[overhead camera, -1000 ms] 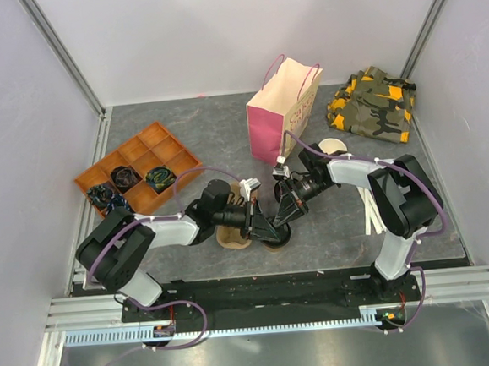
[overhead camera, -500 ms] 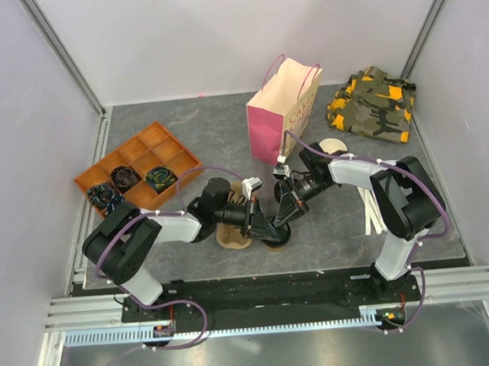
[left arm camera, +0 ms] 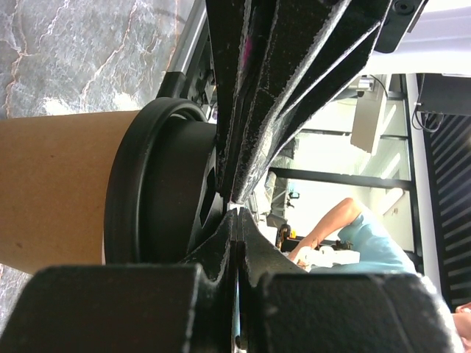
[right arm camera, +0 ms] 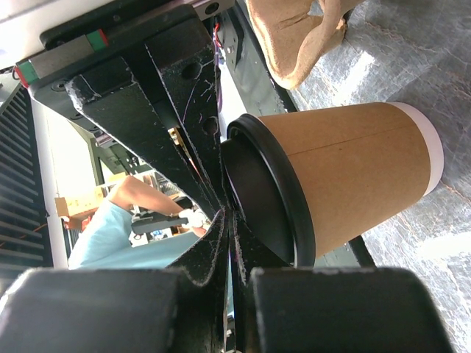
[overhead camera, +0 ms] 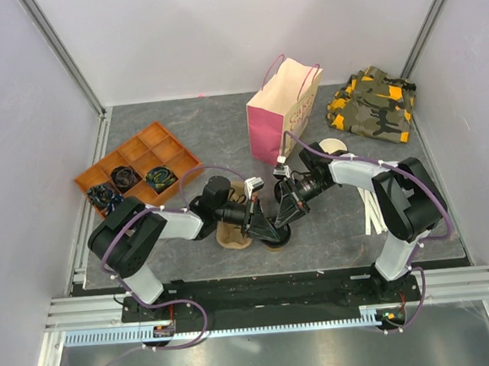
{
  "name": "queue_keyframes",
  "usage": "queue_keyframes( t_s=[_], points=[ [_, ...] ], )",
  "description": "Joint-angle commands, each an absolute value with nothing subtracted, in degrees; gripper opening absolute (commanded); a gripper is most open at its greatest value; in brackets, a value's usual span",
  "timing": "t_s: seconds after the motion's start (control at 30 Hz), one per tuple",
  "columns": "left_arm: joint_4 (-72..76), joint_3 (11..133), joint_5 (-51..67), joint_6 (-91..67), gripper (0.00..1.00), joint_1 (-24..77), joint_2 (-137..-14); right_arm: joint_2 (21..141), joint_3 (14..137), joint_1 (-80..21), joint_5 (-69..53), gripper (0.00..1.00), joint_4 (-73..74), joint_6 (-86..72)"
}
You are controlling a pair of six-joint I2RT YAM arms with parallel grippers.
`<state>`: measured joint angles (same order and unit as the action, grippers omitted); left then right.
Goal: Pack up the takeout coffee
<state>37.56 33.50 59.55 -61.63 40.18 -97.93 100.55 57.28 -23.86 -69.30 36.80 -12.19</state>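
Item: takeout coffee point(right arm camera: 353, 173), a tan paper cup standing upright on the grey table point(overhead camera: 181, 129), front centre between my arms, with its black lid point(left arm camera: 151, 195) on.
Item: left gripper point(left arm camera: 234, 207), fingers pinched together and holding nothing, tips at the lid top.
Item: right gripper point(right arm camera: 227, 215), likewise closed and empty, tips at the lid. I read both as pressing the lid home.
Item: pink paper bag point(overhead camera: 277, 112), open, behind the cup and well apart, placed to receive it.
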Motion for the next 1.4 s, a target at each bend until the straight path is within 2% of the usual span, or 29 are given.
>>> queue_keyframes(
  t_s=[0.0,0.37,0.6,0.73,0.8,0.83,0.9,0.93,1.0,1.13,1.3,1.37],
  points=[
    [17.9,28.6,44.2,-54.6,0.02,39.3,-106.5,102.7,56.7,-24.0,-58.6,0.07,36.5,-8.9],
    [22.9,35.3,49.5,-56.0,0.02,41.2,-95.4,97.7,61.2,-24.4,-62.9,0.09,37.4,-8.6],
    [26.2,34.4,50.2,-59.0,0.02,42.5,-89.5,94.4,62.2,-25.7,-65.2,0.12,37.4,-9.4],
    [27.2,34.6,51.0,-59.1,0.02,42.5,-84.6,92.9,63.8,-25.7,-65.7,0.18,37.8,-10.0],
    [26.4,35.1,51.0,-58.1,0.06,42.5,-82.3,91.9,64.8,-25.7,-65.0,0.20,38.1,-10.0],
    [24.5,35.3,50.9,-57.7,0.13,42.5,-80.1,91.6,65.7,-25.8,-64.3,0.23,38.4,-9.8],
    [23.6,36.1,51.1,-56.4,0.19,42.4,-78.1,91.1,66.5,-25.8,-63.6,0.26,39.2,-9.3],
    [21.1,36.6,51.3,-55.8,0.27,42.1,-76.1,90.9,67.6,-25.6,-62.3,0.27,40.5,-9.0],
    [17.4,36.9,50.7,-53.5,0.31,40.6,-73.5,90.0,69.5,-25.6,-59.4,0.32,43.1,-6.3],
    [4.2,36.6,46.9,-48.7,0.47,35.4,-65.6,87.9,71.7,-25.7,-43.9,0.38,48.9,-2.6],
    [-10.9,40.2,38.4,-37.5,0.56,33.2,-63.8,85.8,71.0,-25.7,-37.2,0.54,51.7,-1.0],
    [-13.8,41.7,38.0,-36.2,0.57,33.6,-65.9,85.2,69.6,-25.7,-37.3,0.55,51.1,-1.1]
  ],
)
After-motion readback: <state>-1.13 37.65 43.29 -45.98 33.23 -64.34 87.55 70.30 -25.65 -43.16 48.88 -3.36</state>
